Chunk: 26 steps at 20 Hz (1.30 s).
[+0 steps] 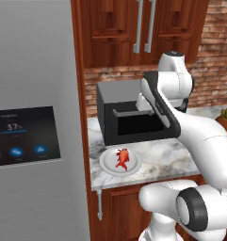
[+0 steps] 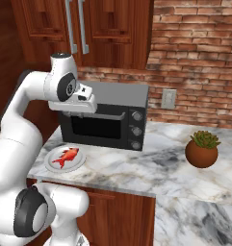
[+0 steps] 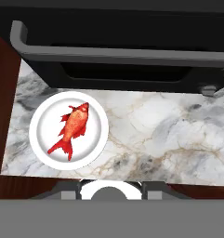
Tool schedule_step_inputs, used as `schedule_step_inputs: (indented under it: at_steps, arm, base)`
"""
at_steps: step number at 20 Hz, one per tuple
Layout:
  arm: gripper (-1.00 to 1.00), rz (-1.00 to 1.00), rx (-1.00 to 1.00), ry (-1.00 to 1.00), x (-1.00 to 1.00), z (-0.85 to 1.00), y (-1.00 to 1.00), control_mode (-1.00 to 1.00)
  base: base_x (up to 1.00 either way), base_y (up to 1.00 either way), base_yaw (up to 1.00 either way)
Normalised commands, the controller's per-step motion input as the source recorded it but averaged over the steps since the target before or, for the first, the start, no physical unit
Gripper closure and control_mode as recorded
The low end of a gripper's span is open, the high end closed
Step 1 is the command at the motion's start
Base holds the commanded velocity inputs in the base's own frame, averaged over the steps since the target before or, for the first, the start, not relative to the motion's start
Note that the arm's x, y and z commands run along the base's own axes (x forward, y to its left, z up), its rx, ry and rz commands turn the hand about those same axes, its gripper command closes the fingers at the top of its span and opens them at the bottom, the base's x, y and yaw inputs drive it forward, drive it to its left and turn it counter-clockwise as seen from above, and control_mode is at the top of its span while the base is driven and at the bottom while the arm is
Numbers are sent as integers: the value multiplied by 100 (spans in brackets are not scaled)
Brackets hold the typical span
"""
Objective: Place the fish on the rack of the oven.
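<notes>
Fish: the small red-orange fish with the forked tail [image 3: 71, 128] lies flat across the round white plate [image 3: 39, 139], tail toward the counter's front edge. Served up clear of everything, an easy top-down pick.
Plate: it sits on the grey-veined white marble counter [image 3: 155, 135], just in front of the small black countertop oven [image 2: 105, 125].
Oven door: shut, its grey bar handle [image 3: 122, 56] running across the front. No rack is exposed here.
Gripper: the white two-finger gripper [image 2: 78, 106] hangs above the counter in front of that door, camera aimed down at the plate. It looks like a survey pose, and I cannot tell whether the fingers are apart or together.
Writing: the steel fridge's dark touch panel [image 1: 20, 136] reads "37"; smaller text is too blurred. No brand on the oven.
</notes>
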Motion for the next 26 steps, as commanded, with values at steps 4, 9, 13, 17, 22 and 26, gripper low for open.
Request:
schedule_step_inputs:
  at_steps: [4,9,13,17,22,26]
  arm:
    - [-100,0,0,0,-2,-8,0,-100]
    - [-100,-18,0,1,4,-65,77,-100]
    - [-100,-24,6,4,0,-90,74,-100]
    - [-100,-7,21,1,0,-99,4,-100]
    - [-100,0,12,3,10,-63,12,-100]
    - [-100,0,0,5,2,-27,24,-100]
  base:
    - [0,0,0]
    - [0,0,0]
    - [0,0,0]
    - [0,0,0]
    - [0,0,0]
    - [0,0,0]
